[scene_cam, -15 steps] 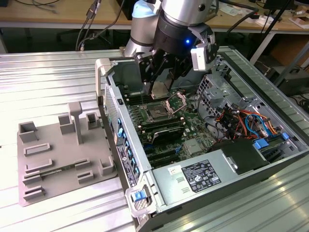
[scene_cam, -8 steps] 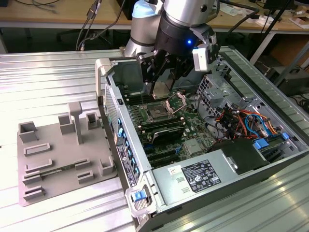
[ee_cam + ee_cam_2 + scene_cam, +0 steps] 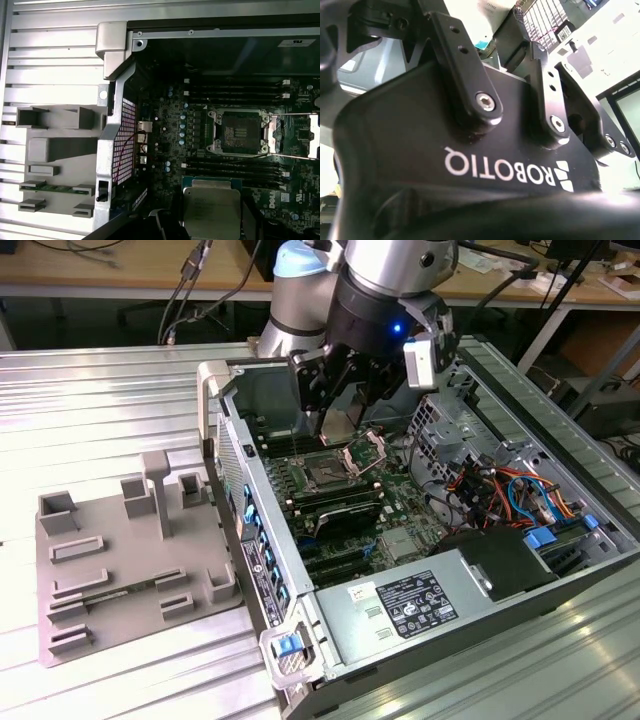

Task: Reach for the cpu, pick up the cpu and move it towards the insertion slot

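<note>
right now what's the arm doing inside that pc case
The robot arm's gripper hangs over the open computer case, holding the thin square silvery-topped cpu by its edges. The cpu is in the air above the green motherboard, off to one side of the square dark insertion slot, whose metal frame stands flipped open. The grey plastic tray sits outside the case on the exterior view's left.

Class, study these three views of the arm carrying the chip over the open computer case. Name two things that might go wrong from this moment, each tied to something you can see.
1. The cpu hangs at the gripper over the green board; if it slips, it could drop onto components instead of the insertion slot.

2. The insertion slot sits between memory slots, with its metal frame flipped open beside it. A slightly offset descent might catch the frame or seat the chip crooked.
</note>
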### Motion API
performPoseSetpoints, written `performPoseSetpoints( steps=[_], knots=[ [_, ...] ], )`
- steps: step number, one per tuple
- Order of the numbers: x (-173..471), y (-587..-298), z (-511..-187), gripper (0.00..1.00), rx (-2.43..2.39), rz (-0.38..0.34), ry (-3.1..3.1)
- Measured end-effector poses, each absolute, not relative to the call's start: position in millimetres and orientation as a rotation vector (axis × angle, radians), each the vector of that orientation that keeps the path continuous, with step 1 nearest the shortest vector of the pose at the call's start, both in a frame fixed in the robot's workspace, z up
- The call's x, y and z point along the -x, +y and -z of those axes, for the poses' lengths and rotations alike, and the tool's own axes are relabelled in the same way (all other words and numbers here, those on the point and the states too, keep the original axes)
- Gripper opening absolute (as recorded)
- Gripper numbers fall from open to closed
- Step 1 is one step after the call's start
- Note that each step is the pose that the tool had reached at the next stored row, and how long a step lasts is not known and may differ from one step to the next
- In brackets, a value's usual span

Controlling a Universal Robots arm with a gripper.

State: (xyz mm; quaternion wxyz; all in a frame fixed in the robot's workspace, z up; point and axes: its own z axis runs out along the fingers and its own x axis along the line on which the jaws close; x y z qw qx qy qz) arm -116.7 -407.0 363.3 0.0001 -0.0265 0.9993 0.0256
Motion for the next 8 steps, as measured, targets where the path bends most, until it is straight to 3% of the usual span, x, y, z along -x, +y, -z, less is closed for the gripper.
performPoseSetpoints(
  steps=[8],
  knots=[
    [111.5,-407.0,-362.0,0.55,0.083,-0.08,3.139]
  ],
)
